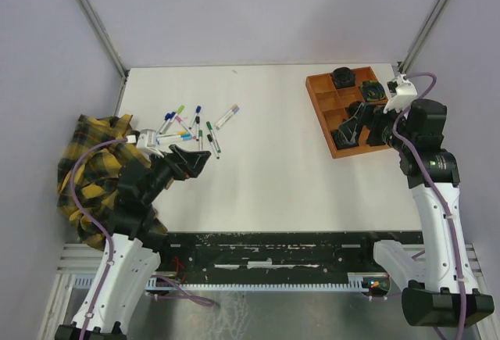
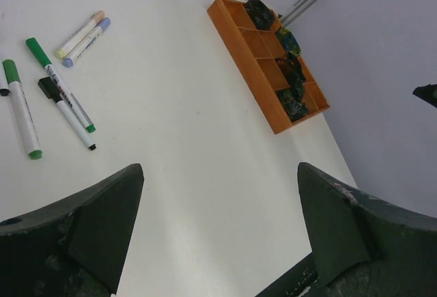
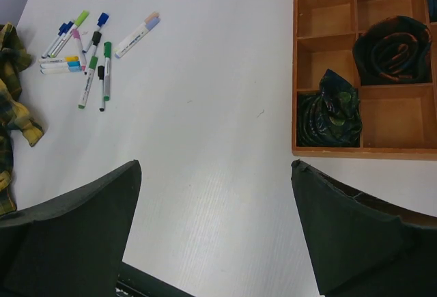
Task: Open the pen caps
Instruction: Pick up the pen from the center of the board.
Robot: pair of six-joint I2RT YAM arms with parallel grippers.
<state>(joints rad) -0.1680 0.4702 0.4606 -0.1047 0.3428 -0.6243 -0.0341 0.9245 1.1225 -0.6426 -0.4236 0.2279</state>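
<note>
A cluster of white-barrelled pens [image 1: 191, 125] lies on the white table at the back left, each with its coloured pen caps on. In the left wrist view I see a green cap [image 2: 37, 51], a second green cap [image 2: 11, 72] and a black cap [image 2: 46, 87]. The right wrist view shows a green cap [image 3: 107, 48] and a blue cap [image 3: 102, 19]. My left gripper [image 1: 199, 159] [image 2: 220, 171] hovers open just in front of the pens, empty. Over by the tray, my right gripper [image 1: 350, 125] [image 3: 214, 165] is open and empty too.
An orange compartment tray [image 1: 316, 94] [image 3: 295, 72] [image 2: 249, 72] with dark rolled items stands at the back right, under the right arm. A yellow plaid cloth [image 1: 90, 160] [image 3: 13, 116] lies at the table's left edge beside the left arm.
</note>
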